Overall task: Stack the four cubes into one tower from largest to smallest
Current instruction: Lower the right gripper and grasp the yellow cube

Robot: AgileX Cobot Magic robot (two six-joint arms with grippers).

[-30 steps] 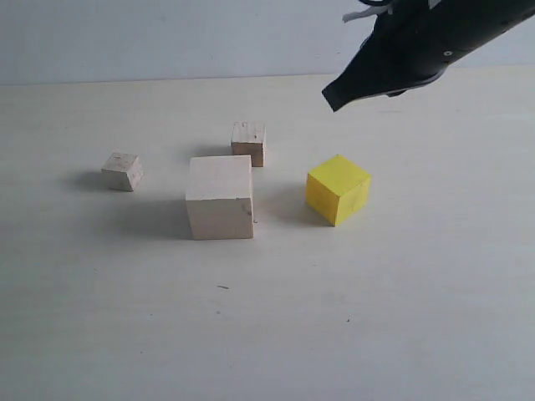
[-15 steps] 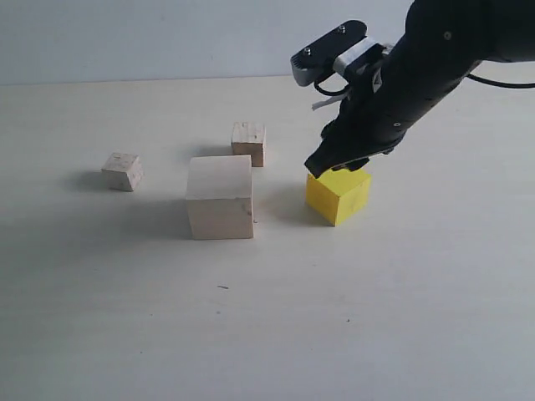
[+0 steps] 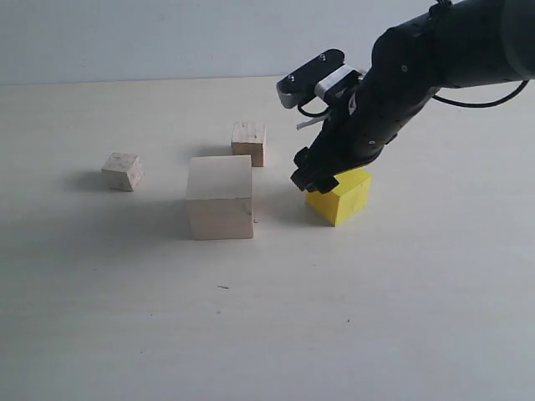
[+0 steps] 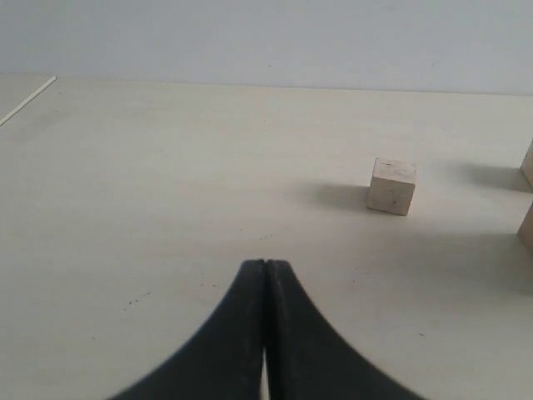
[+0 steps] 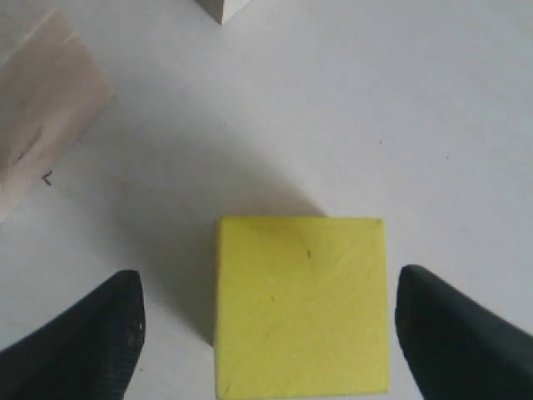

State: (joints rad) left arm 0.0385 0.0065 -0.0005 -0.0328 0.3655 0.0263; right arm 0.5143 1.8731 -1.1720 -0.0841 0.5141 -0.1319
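Pale matte tabletop [image 3: 251, 334], with a plain light wall [image 3: 125, 33] behind at 12 o'clock. Right gripper [image 5: 268, 333] fingers spread apart astride yellow cube [image 3: 343, 199]. Left gripper [image 4: 265, 267] pressed together, empty.

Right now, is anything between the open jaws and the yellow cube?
Nothing visible. The right gripper has its jaws open on either side of the yellow cube, with only bare table in the gaps.

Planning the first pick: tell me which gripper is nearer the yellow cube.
Right. The right gripper is open, its fingers flanking the yellow cube; the left gripper, shut, is outside the exterior view, facing a small cube.
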